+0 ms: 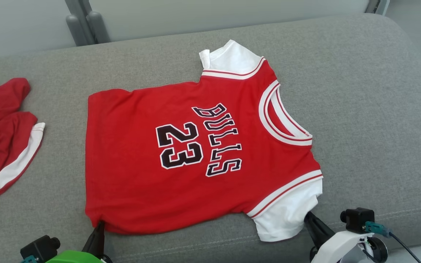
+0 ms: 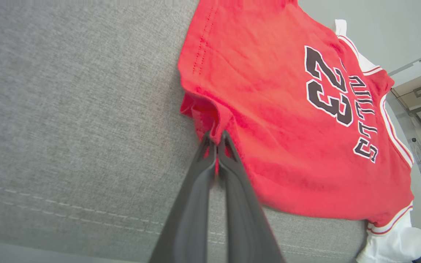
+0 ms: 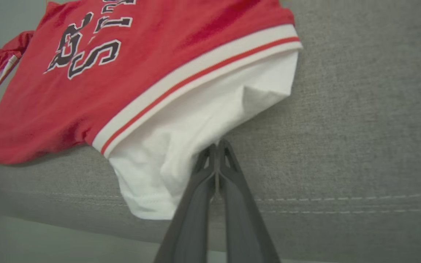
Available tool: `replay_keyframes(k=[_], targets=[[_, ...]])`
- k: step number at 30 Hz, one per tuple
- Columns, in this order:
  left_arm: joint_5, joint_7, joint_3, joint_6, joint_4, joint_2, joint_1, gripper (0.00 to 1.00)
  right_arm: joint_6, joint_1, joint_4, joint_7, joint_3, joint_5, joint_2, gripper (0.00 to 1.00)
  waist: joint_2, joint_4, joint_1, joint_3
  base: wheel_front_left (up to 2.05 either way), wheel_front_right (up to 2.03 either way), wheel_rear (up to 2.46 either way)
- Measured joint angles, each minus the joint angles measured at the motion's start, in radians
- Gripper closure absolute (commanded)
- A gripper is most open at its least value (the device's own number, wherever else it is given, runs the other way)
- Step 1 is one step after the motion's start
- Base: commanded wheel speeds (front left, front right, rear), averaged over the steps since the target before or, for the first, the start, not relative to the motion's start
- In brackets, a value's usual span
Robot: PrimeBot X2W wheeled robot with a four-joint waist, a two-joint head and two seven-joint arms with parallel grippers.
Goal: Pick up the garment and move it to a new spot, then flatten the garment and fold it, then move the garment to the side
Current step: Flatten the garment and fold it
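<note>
Jersey point(image 1: 130, 164) lies flat, print up, mid-cushion point(image 1: 371, 109). Left gripper point(image 2: 216, 138) is pressed together on the near hem corner, cloth bunched in its tips. Right gripper point(image 3: 217, 144) is pressed together at the edge of the near sleeve point(image 3: 181, 146); looks like a pinch, thin bite.

Probably the fold. Lift both ends level, keep the near edge taut, carry it over to the far edge. The near edge sits close to the front seam point(image 3: 342, 200), so don't drag back. Bare cushion far and right. Red cloth point(image 1: 2, 135) on the left, well apart.
</note>
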State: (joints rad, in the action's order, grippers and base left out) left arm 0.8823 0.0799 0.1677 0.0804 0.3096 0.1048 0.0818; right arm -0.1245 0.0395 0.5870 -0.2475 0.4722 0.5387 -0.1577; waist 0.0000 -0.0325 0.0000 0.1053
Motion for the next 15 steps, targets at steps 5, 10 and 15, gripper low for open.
replay_keyframes(k=[5,10,15], targets=[[0.022,-0.006,-0.006,0.0,-0.029,0.002,0.003,1.0,0.0,-0.032,-0.078,0.0,0.029,0.097,0.0,1.0,0.0,-0.004,0.0,-0.02,0.0,0.0,0.0],[0.026,-0.005,-0.023,-0.001,-0.053,0.007,0.046,1.0,0.0,-0.109,-0.128,0.0,0.037,0.159,-0.044,1.0,0.0,-0.017,0.0,-0.037,0.0,0.0,0.0],[0.03,-0.005,-0.036,-0.009,-0.073,0.013,0.083,1.0,0.0,-0.152,-0.193,0.0,0.015,0.216,-0.093,1.0,0.0,-0.033,0.0,-0.05,0.0,0.0,0.0]])
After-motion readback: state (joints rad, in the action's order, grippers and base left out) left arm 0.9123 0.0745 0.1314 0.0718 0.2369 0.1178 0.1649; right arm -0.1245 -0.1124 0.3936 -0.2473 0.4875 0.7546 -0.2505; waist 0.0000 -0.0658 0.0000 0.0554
